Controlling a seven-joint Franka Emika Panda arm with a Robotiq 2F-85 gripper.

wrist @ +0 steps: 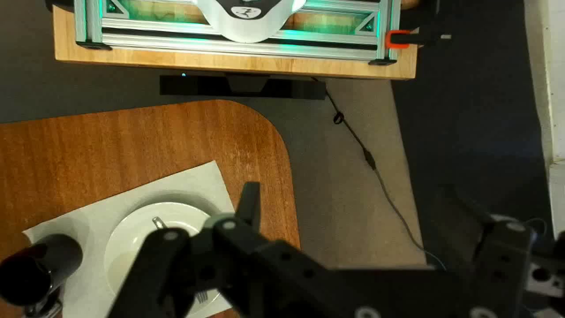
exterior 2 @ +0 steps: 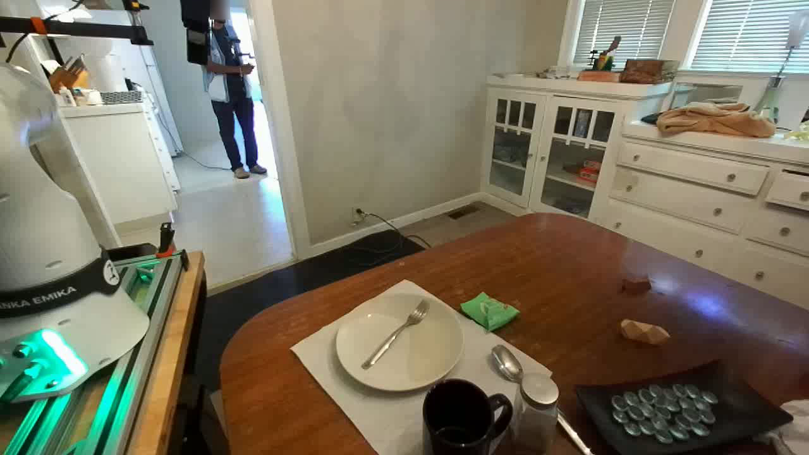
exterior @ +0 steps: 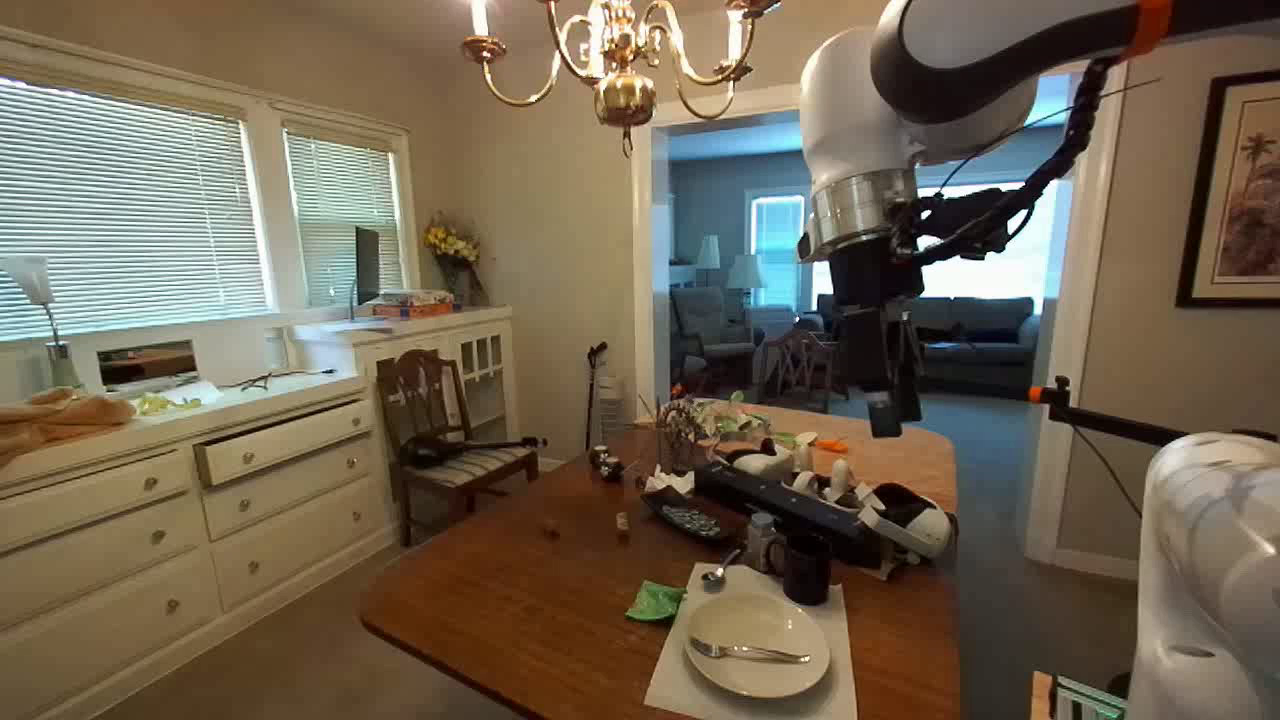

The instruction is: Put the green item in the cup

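1. Wrist view: the fingers (wrist: pixel 250 203) are seen spread wide, with nothing held between them.
2. In an exterior view, the end effector (exterior: pixel 894 408) is shown pointed downward, well above the surface (exterior: pixel 520 620).
3. The green packet (exterior 2: pixel 490 311), taken as the item to be moved, is shown in both exterior views on the surface, just beside the white mat (exterior 2: pixel 389 417) and near the plate (exterior 2: pixel 357 328); in the wrist view it cannot be made out.
4. The black cup (exterior 2: pixel 455 420) is stood upright on the mat, with a glass jar (exterior 2: pixel 535 414) close beside it.
5. The approach is judged to be in hand: the packet is not yet grasped.
6. Next, the end effector needs to be brought over the packet, lowered with the fingers at either side, and closed near the surface, as so low a thing could be missed.
7. Afterwards, a lift higher than the cup is called for, so that nothing is knocked.
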